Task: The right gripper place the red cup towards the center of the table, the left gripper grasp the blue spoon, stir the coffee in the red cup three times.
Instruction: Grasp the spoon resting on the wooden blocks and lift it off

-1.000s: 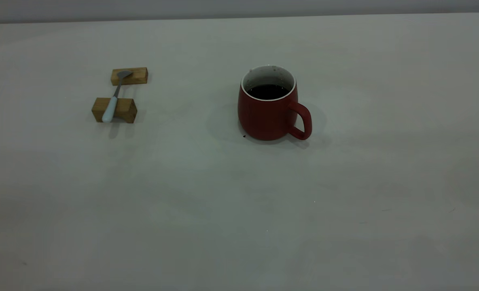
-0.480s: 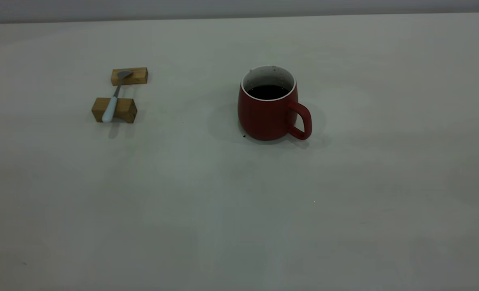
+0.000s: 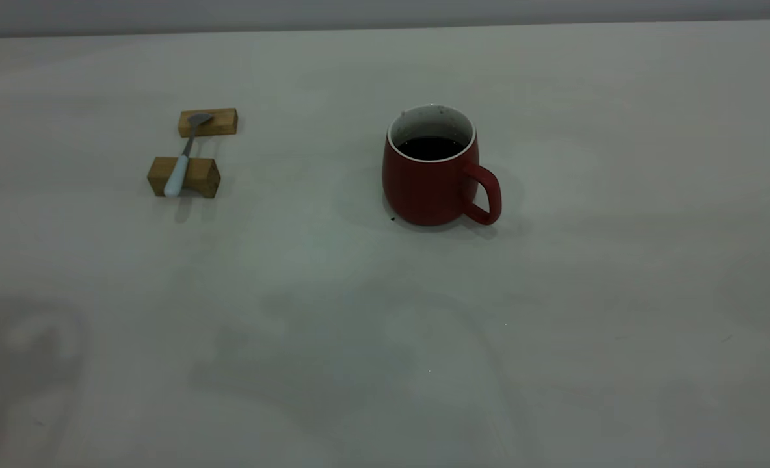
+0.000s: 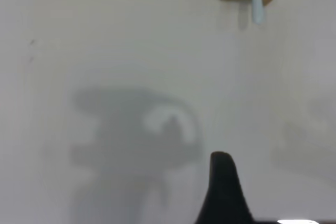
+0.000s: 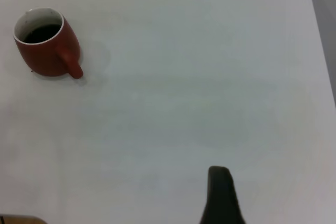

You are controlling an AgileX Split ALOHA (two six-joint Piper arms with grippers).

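**Cup and spoon untouched, both pincers well back**

The red cup [image 3: 432, 168] stands upright near the middle of the surface [image 3: 385, 312], its loop handle turned toward the right and near side in the exterior view. Dark coffee [image 3: 430, 147] sits well below the white rim. A tiny dark speck [image 3: 393, 219] lies on the surface just beside the cup's base.

Well to the left, the blue spoon [image 3: 182, 161] lies bridged across two wooden blocks: its metal bowl on the far block [image 3: 208, 122], its pale handle over the near block [image 3: 184, 176], the handle end jutting past it.

Of the left pincer [image 4: 223, 190] only one dark finger shows in its wrist view, so I cannot tell how wide it stands; it holds nothing and touches nothing, and the spoon and near block lie well away from it. The right pincer [image 5: 220, 195] likewise shows a single dark finger, its spread unreadable, gripping nothing; the cup stands far off from it.

The surface is plain off-white with a rounded far corner. Soft grey shadows fall on its near part. A pale wall [image 3: 385, 13] runs behind.
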